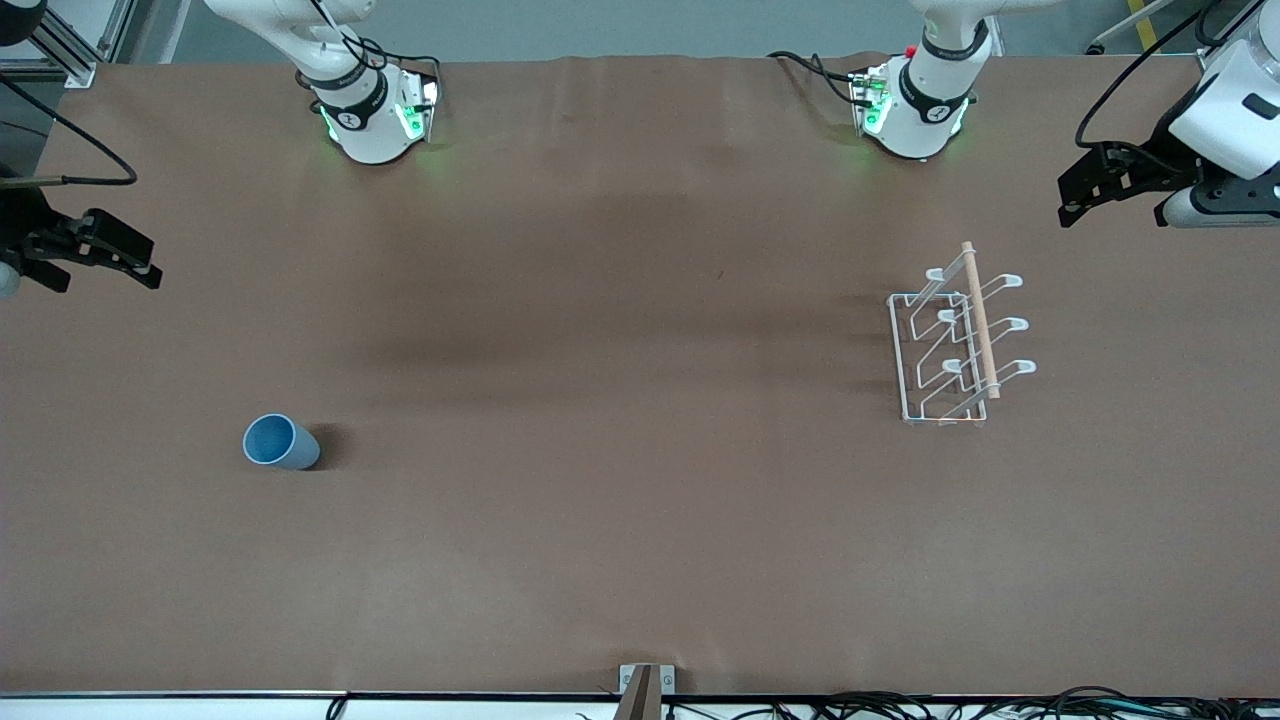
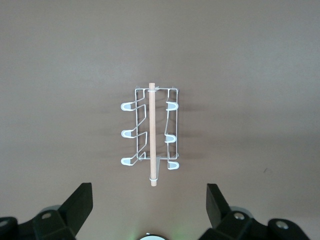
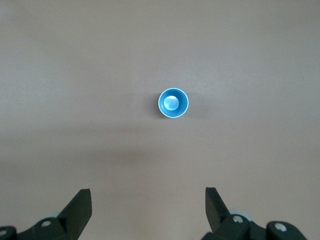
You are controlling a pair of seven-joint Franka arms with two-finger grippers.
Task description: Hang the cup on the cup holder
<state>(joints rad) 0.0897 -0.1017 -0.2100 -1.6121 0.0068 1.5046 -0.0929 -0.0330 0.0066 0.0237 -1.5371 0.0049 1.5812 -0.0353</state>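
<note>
Cup (image 1: 281,442) stands upright, mouth up, lower left of the front view, nearest the empty, wide-open right gripper (image 1: 105,255); left gripper (image 1: 1090,190) also open, upper right above the cup holder (image 1: 955,340).

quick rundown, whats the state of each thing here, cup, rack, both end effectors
cup: upright on the table, mouth up, empty, not held, toward the right arm's end
cup holder: standing on its base, wooden dowel along the top, all prongs bare
left end effector: open, empty, up in the air over the cup holder
right end effector: open, empty, up in the air over the cup
</note>
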